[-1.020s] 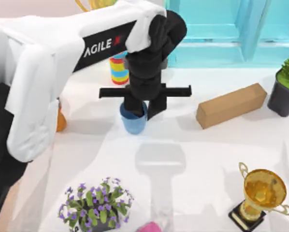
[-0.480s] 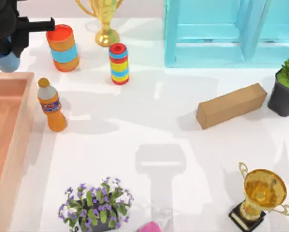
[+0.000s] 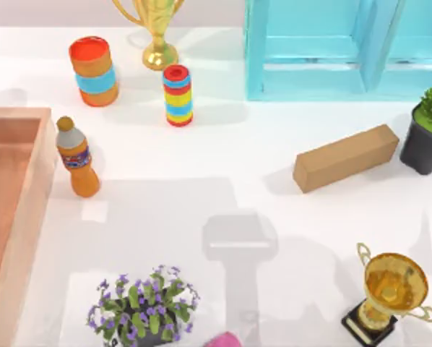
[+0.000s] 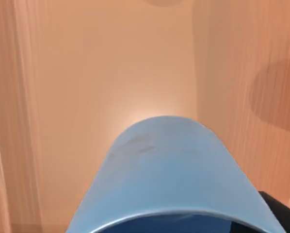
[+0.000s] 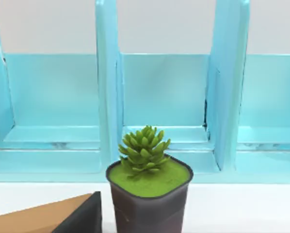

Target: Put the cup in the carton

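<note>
The left arm has swung off the counter's left edge; its jaws, unseen, carry the cup [image 4: 176,179] directly above the carton [image 3: 28,210] floor.

Left of the drink bottle [image 3: 76,157] lies the carton [image 3: 17,210]; the cup [image 4: 174,179] hangs over the carton's floor.

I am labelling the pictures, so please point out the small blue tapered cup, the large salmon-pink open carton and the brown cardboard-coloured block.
Small blue tapered cup [image 4: 169,165]: left wrist view, outer side wall.
Large salmon-pink open carton [image 3: 28,199]: top view, right wall.
Brown cardboard-coloured block [image 3: 346,157]: top view, top face.
</note>
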You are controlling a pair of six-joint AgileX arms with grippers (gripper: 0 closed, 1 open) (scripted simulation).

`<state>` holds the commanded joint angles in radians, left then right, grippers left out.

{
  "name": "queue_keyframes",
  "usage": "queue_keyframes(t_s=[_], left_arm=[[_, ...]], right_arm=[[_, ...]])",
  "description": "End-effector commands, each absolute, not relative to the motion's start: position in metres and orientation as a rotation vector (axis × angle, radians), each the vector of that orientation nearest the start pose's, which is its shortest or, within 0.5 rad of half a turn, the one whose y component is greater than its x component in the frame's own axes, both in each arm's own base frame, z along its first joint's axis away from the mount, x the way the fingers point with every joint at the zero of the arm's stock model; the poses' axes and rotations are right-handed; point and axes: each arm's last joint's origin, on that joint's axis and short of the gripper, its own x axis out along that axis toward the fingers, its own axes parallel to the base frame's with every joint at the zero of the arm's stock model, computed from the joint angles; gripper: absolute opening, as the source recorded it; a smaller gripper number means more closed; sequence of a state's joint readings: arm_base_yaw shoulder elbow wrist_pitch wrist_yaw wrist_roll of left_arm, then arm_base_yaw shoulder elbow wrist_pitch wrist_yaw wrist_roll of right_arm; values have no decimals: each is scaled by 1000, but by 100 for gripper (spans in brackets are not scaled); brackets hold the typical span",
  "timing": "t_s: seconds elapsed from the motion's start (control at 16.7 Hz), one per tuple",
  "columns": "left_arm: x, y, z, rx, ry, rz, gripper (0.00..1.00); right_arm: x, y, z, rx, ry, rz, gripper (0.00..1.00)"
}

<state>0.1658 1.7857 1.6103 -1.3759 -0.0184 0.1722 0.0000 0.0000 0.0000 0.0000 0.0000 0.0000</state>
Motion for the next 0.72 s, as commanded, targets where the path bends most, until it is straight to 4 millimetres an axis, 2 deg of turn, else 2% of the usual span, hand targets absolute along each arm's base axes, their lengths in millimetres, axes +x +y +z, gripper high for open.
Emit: queue_keyframes(t_s=[0.12, 0.42, 0.72], left_arm=[[322, 61, 277, 24, 1574, -7, 0], [324, 60, 276, 30, 1574, -9, 0], [324, 65, 245, 26, 1568, -7, 0]], right_arm=[[106, -1, 160, 0, 0, 0, 100], [106, -1, 160, 0, 0, 0, 100], [106, -1, 160, 0, 0, 0, 100]])
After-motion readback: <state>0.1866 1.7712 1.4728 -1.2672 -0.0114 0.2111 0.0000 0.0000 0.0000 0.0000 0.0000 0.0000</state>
